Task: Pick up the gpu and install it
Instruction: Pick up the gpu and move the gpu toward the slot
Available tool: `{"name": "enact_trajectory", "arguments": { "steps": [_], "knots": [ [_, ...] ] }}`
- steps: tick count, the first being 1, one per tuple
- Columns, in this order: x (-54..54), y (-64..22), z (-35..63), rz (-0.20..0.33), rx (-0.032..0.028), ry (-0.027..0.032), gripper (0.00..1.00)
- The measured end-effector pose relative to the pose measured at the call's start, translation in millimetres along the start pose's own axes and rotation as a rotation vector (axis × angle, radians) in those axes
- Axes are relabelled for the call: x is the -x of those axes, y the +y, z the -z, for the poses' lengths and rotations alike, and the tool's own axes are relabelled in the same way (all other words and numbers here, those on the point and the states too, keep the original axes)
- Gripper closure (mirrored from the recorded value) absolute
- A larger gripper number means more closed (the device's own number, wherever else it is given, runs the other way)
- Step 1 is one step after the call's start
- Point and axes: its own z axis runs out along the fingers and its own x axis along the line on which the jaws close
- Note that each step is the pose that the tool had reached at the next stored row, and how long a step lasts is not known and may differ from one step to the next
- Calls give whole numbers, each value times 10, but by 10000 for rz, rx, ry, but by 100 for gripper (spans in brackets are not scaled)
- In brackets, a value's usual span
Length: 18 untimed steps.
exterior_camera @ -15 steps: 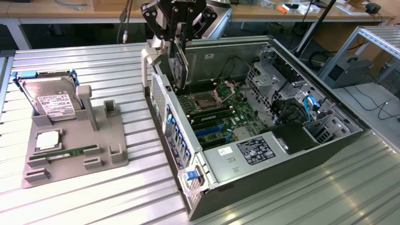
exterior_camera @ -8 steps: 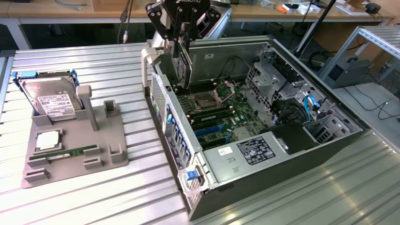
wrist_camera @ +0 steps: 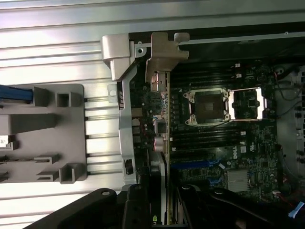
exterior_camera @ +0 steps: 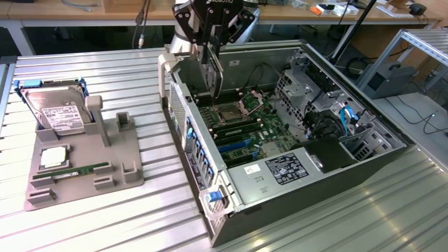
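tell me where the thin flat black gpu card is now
The gpu hangs upright in the black gripper, top centre of the exterior view, over the green motherboard inside the open computer case.

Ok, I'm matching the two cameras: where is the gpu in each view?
Exterior view: the gpu hangs upright from the gripper over the open case.
Wrist view: the gpu is seen edge-on, a thin strip beside the CPU socket.
Shared landmark: the CPU socket.

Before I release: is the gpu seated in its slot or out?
Out, apparently: the gpu hangs upright from the gripper, its lower edge above the motherboard.
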Motion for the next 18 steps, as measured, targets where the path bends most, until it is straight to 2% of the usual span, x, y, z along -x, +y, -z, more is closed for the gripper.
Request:
{"name": "enact_trajectory", "arguments": {
  "steps": [5, 15, 18],
  "knots": [
    [85, 6, -3, 1, -3, -1, 73],
    [319, 24, -10, 1, -21, -2, 73],
    [402, 30, -16, 1, -42, -4, 73]
  ]
}}
